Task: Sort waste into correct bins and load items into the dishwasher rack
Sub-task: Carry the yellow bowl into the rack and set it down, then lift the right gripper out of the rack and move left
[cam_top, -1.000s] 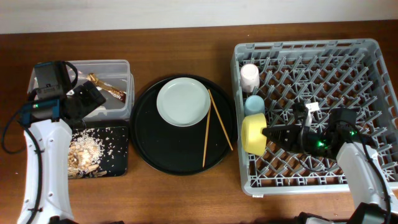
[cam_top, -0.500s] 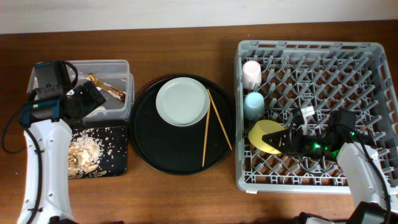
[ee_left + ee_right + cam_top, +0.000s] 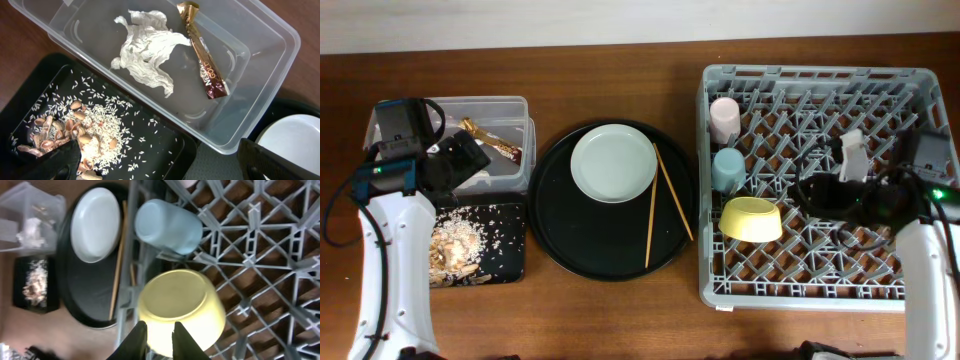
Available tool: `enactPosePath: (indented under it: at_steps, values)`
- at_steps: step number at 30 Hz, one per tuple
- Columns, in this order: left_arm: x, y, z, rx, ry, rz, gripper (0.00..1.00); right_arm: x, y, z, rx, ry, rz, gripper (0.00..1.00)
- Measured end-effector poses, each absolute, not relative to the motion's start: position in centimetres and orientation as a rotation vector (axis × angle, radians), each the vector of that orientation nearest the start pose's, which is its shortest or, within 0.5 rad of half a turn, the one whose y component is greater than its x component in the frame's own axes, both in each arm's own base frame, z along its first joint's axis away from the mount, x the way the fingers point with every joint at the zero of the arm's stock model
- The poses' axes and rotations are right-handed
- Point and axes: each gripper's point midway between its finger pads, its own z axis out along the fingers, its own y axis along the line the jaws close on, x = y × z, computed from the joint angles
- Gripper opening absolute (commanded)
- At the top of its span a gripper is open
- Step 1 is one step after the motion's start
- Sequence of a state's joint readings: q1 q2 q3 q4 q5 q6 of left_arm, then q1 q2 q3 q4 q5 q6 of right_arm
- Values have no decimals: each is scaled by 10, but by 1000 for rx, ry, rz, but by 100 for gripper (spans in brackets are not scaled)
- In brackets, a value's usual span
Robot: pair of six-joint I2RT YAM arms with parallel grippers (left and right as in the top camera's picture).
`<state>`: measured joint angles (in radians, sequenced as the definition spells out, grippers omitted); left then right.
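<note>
The yellow bowl (image 3: pixel 752 218) (image 3: pixel 180 307) lies upside down at the front left of the grey dishwasher rack (image 3: pixel 810 72). Behind it lie the blue cup (image 3: pixel 728 168) (image 3: pixel 167 226) and the pink cup (image 3: pixel 724 118). My right gripper (image 3: pixel 805 190) (image 3: pixel 159 335) hovers to the right of the bowl, jaws a narrow gap apart, nothing between them. My left gripper (image 3: pixel 460 160) (image 3: pixel 160 167) hangs wide open and empty over the edge between the clear box (image 3: pixel 260 100) and the shallow black tray (image 3: pixel 150 150). Tissue (image 3: pixel 145 55) and wrapper (image 3: pixel 202 55) lie in the box, food scraps (image 3: pixel 75 135) in the tray.
A round black tray (image 3: pixel 570 240) stands in the middle, carrying the pale plate (image 3: pixel 614 163) and two chopsticks (image 3: pixel 652 215) along its right side. The rack's left wall stands close to that tray. Bare wooden table (image 3: pixel 620 320) shows in front.
My right gripper let go of the yellow bowl and drew back to the right. The bowl now rests upside down in the rack. The left arm has not moved.
</note>
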<state>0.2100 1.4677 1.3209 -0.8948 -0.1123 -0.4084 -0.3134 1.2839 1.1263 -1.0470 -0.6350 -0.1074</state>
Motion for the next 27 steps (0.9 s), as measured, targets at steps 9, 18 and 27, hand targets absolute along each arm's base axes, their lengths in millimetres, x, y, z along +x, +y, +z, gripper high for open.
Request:
enactPosePath:
  at_steps: [9, 18, 27]
  values:
    - [355, 95, 188, -830, 2468, 75, 99, 279, 66, 133, -117, 2848, 687, 21]
    - [355, 95, 188, -830, 2468, 75, 99, 245, 60, 122, -63, 3034, 585, 20]
    - [355, 95, 188, -830, 2468, 75, 99, 306, 59, 146, -121, 2796, 527, 16]
